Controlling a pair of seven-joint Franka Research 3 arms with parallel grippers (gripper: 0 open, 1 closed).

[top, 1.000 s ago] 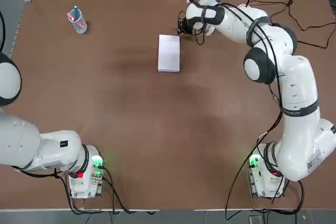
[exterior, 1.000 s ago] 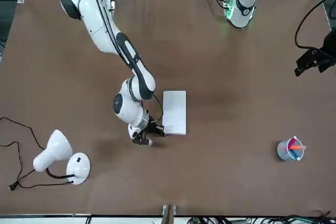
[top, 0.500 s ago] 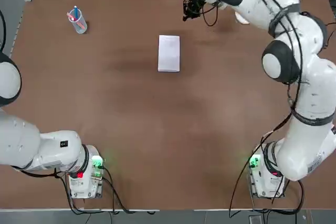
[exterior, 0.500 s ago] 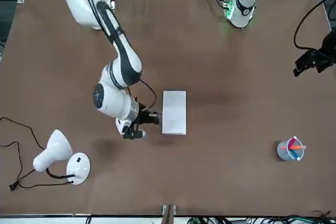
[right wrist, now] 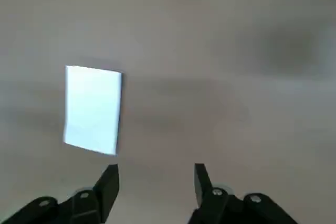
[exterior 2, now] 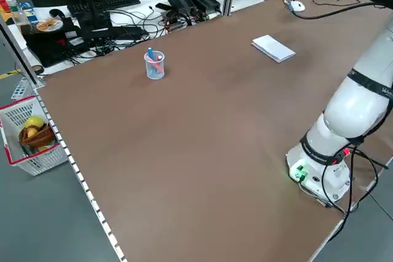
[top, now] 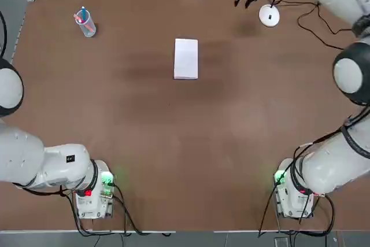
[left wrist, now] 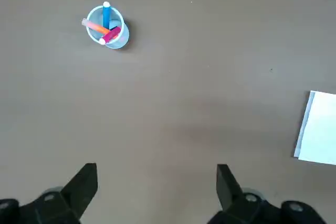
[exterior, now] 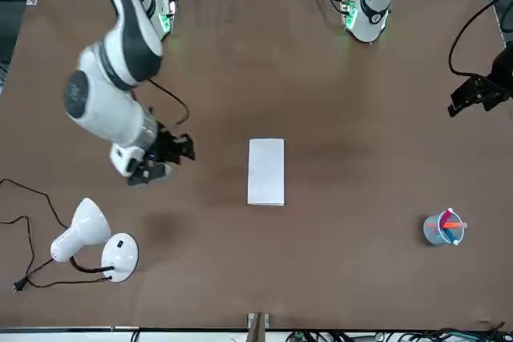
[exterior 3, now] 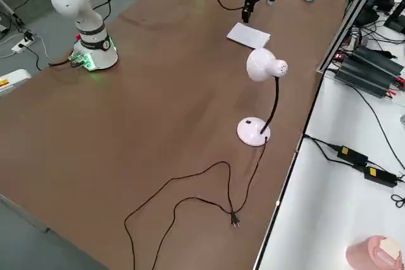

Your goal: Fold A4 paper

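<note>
Apparently folding is complete: the A4 paper (top: 186, 58) lies as a narrow strip on the worktop (top: 173, 143), well apart from both grippers' fingers, which are spread and empty.

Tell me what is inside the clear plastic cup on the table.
The clear plastic cup holds three marker pens: a blue one, an orange one and a red one. Their lower ends overlap at the cup's bottom, so anything beneath them cannot be seen.
</note>
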